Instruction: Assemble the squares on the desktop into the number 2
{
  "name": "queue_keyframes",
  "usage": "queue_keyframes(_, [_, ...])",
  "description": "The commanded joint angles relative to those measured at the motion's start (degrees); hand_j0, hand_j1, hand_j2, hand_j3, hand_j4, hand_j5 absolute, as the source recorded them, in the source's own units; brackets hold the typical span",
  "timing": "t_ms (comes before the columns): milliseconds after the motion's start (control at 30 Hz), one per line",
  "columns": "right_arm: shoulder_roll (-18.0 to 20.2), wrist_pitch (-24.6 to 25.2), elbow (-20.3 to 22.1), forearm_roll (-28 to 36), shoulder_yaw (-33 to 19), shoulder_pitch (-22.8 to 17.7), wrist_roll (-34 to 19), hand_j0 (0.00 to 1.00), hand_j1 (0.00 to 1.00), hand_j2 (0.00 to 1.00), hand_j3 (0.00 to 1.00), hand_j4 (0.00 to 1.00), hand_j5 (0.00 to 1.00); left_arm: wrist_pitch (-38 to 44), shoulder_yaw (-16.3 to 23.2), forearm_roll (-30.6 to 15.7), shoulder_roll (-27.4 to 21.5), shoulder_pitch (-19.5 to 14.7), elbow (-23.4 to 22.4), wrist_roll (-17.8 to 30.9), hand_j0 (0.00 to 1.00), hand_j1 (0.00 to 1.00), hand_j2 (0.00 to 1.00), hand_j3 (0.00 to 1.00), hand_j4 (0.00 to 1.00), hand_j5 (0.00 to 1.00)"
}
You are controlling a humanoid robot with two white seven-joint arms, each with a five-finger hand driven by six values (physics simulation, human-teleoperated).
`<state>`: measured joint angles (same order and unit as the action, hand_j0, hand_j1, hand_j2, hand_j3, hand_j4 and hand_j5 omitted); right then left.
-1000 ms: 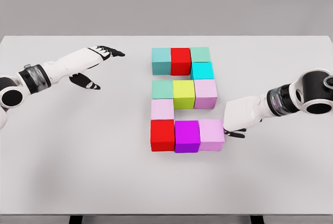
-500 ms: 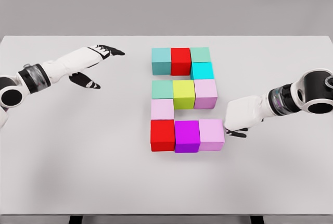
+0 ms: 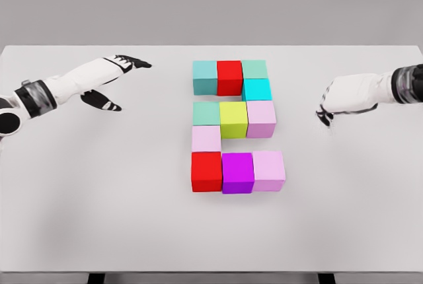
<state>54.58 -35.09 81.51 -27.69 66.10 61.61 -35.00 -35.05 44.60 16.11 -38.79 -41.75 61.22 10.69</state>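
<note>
- Coloured square blocks lie flush together in the middle of the white bench (image 3: 99, 198), laid out as a digit 2
- Top row, left to right: a teal square block (image 3: 205, 76), a red square block (image 3: 229, 76) and a sea-green square block (image 3: 254, 69)
- A bright cyan square block (image 3: 257, 90) sits directly under the sea-green one and forms the right-hand upright
- Middle row, left to right: a mint-green square block (image 3: 206, 113), a yellow-green square block (image 3: 233, 119) and a lilac square block (image 3: 261, 118)
- A pale pink square block (image 3: 206, 139) sits under the mint-green one and forms the left-hand upright
- Bottom row, left to right: a second red square block (image 3: 206, 171), a purple square block (image 3: 238, 172) and a light pink-violet square block (image 3: 268, 170)
- The left robot hand (image 3: 109, 79) is over the bench well to the left of the top row, its white forearm reaching in from the left edge; the dark fingers (image 3: 135, 63) are stretched flat toward the blocks, the thumb hangs lower, and it holds nothing
- The right robot hand (image 3: 344, 99) is well apart from the blocks on their right, level with the cyan and lilac ones, its arm coming in from the right edge; the hand droops with dark fingertips (image 3: 324, 115) pointing down at the bench, loosely curled, nothing between them
</note>
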Motion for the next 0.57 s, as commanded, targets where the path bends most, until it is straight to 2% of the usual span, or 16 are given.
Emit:
queue_keyframes(0, [0.2, 0.1, -4.1, 0.3, -3.3, 0.0, 0.0, 1.0, 1.0, 1.0, 1.0, 1.0, 1.0, 0.1, 0.0, -0.5, -0.5, 0.2, 0.0, 0.0, 1.0, 1.0, 1.0, 1.0, 1.0, 1.0])
queue_keyframes(67, [-0.3, 0.1, -4.9, 0.4, -3.5, 0.2, 0.0, 1.0, 1.0, 1.0, 1.0, 1.0, 1.0, 0.1, 0.0, -0.5, -0.6, 0.2, 0.0, 0.0, 1.0, 1.0, 1.0, 1.0, 1.0, 1.0])
queue_keyframes(133, [-1.5, 0.1, -5.0, 0.4, -5.9, -0.3, 0.0, 1.0, 1.0, 1.0, 1.0, 1.0, 1.0, 0.1, 0.0, -0.5, -0.6, 0.2, 0.0, 0.0, 1.0, 1.0, 1.0, 1.0, 1.0, 1.0])
queue_keyframes(167, [-3.1, 0.1, -6.0, 0.4, -9.6, -3.2, 0.0, 1.0, 1.0, 1.0, 1.0, 1.0, 1.0, 0.1, 0.0, -0.5, -0.6, 0.2, 0.0, -0.1, 1.0, 1.0, 1.0, 1.0, 1.0, 1.0])
queue_keyframes(233, [-3.3, 0.1, -7.4, 0.3, -19.3, -10.1, 0.0, 1.0, 1.0, 1.0, 1.0, 1.0, 1.0, 0.1, 0.0, -0.5, -0.6, 0.2, 0.0, -0.1, 1.0, 1.0, 1.0, 1.0, 1.0, 1.0])
queue_keyframes(300, [-3.2, 0.1, -7.4, 0.2, -24.1, -13.1, 0.0, 1.0, 1.0, 1.0, 1.0, 1.0, 1.0, 0.1, 0.0, -0.5, -0.6, 0.2, 0.0, -0.1, 1.0, 1.0, 1.0, 1.0, 1.0, 1.0])
queue_keyframes(533, [-3.1, 0.1, -7.3, 0.3, -24.9, -14.7, 0.0, 1.0, 1.0, 1.0, 1.0, 1.0, 1.0, 0.1, 0.0, -0.5, -0.6, 0.3, -0.1, 0.0, 1.0, 1.0, 1.0, 1.0, 1.0, 1.0])
